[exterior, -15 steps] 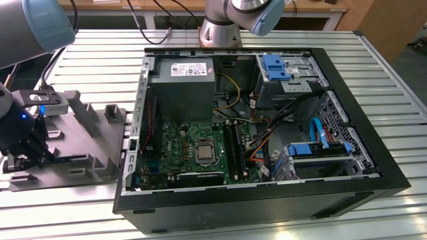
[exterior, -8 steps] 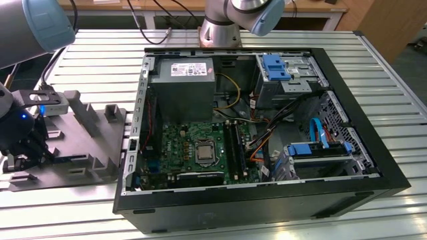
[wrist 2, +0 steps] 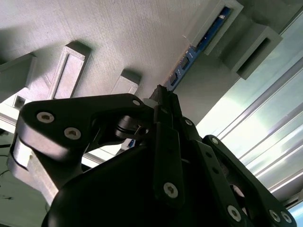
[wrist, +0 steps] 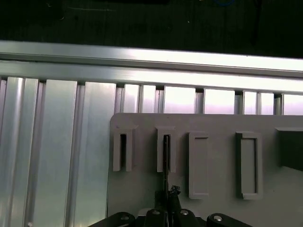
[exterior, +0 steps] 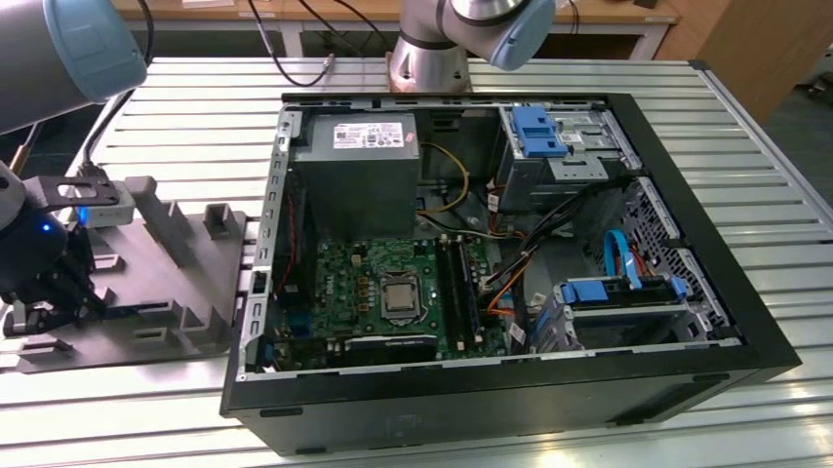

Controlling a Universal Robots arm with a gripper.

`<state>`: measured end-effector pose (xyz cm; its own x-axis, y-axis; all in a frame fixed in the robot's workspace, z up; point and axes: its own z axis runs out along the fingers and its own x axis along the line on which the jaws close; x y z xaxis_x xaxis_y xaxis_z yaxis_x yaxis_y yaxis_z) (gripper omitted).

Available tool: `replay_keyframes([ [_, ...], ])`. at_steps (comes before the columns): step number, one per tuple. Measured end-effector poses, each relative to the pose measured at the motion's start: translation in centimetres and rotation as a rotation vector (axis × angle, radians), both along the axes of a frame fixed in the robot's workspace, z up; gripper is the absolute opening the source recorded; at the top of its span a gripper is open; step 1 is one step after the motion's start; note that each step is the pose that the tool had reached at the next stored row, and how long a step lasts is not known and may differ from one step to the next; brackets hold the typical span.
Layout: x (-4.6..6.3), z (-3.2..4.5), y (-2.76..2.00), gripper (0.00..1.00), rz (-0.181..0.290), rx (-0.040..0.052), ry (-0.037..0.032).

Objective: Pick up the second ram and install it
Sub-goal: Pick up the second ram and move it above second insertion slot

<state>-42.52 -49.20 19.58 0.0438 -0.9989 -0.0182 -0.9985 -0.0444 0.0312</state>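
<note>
Grey tray [wrist: 137,189] under my gripper [wrist 2: 163,97], which is pinched narrow on the second ram [wrist 2: 179,71], still standing in its tray slot. Not lifted or installed yet; the case [exterior: 495,400] sits well away.

My arm [exterior: 430,58]: silver tubes, pale blue-grey joint caps [exterior: 78,44]. My gripper [wrist 2: 163,94]: matte black links with silver screws [wrist 2: 170,190] at the pivots. Small blue light [exterior: 47,230] on the wrist.
</note>
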Motion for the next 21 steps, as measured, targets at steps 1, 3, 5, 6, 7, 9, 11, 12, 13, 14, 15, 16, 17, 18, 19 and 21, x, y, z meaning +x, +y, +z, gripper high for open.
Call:
replay_keyframes([
  [1, 0.0, 0.0, 0.0, 0.14, 0.0, 0.0, 0.0],
  [3, 0.0, 0.0, 0.0, 0.14, 0.0, 0.0, -0.0001],
  [5, 0.0, -0.01, 0.0, 0.14, -0.01, 0.0, 0.0],
  [6, 0.0, -0.01, 0.0, 0.14, -0.019, 0.0, 0.0],
  [7, 0.0, -0.01, 0.0, 0.14, -0.025, -0.0001, 0.0],
  [9, 0.0, -0.01, 0.0, 0.14, -0.03, 0.0, 0.0],
  [11, 0.0, -0.01, 0.0, 0.14, -0.033, 0.0, 0.0],
  [12, 0.0, -0.01, 0.0, 0.14, -0.037, 0.0, 0.0],
  [13, 0.0, -0.01, 0.0, 0.14, -0.044, 0.0, -0.0001],
  [14, 0.0, -0.01, 0.0, 0.14, -0.052, 0.0, 0.0],
  [15, 0.0, -0.01, 0.0, 0.14, -0.058, 0.0, 0.0],
  [16, 0.0, -0.01, 0.0, 0.14, -0.064, 0.0, 0.0],
  [17, 0.0, -0.01, 0.0, 0.14, -0.072, 0.0, 0.0],
  [18, 0.0, -0.02, 0.0, 0.14, -0.078, 0.0, 0.0],
  [19, 0.0, -0.02, 0.0, 0.14, -0.079, 0.0, 0.0],
  [21, 0.0, -0.01, 0.0, 0.14, -0.078, 0.0, 0.0],
])
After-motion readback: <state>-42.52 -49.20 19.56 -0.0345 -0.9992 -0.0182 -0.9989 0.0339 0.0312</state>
